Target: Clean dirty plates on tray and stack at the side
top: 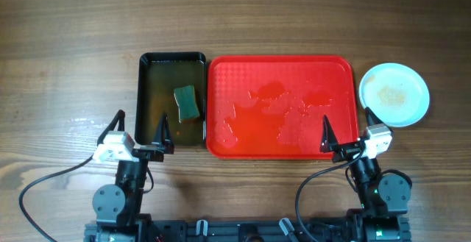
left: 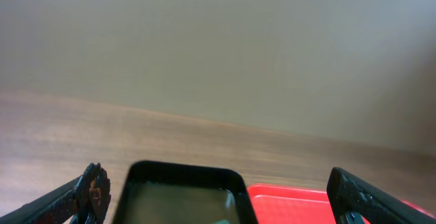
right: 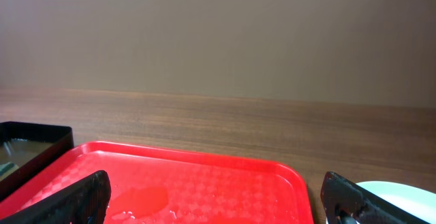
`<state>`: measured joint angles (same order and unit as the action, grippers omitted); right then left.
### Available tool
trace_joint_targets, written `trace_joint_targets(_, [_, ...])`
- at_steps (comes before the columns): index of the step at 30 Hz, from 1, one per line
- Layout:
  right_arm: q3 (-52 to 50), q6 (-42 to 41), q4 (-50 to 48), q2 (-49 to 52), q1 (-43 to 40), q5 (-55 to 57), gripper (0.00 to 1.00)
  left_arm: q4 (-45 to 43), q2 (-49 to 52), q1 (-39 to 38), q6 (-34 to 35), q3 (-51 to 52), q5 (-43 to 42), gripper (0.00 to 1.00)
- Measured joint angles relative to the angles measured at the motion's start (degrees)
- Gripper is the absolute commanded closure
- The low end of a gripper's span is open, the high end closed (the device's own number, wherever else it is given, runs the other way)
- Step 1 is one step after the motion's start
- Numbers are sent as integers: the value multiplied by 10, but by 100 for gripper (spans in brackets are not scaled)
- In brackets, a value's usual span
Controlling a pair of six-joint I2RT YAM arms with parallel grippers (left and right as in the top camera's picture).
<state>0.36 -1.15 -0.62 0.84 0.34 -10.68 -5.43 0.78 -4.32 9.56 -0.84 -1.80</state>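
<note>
Tray (top: 280, 59) holds no plates, only water pools (top: 294, 117). Plates (top: 394, 95) sit on the bench just right of it. From above they show as one disc, so can't tell the count. L fingers (top: 164, 133) and R fingers (top: 324, 133) are both spread wide, gripping nothing, at the near side. Risks: top plate shows a faint tan smudge at centre, so prob. not fully clean. Pile is close to the R arm, so a careless swing could knock it. Wet plates may slide.
</note>
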Motion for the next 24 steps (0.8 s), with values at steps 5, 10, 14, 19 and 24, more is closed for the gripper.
trace_joint_targets(5, [0,0,0,0,0,0,1,94,0,0,-33,3,0,0])
trace_joint_targets(10, [0,0,0,0,0,0,1,94,0,0,-33,3,0,0])
trace_joint_targets(14, [0,0,0,0,0,0,0,94,0,0,-33,3,0,0])
trace_joint_targets(19, [0,0,0,0,0,0,1,94,0,0,-33,3,0,0])
trace_joint_targets(24, [0,0,0,0,0,0,0,94,0,0,-33,3,0,0])
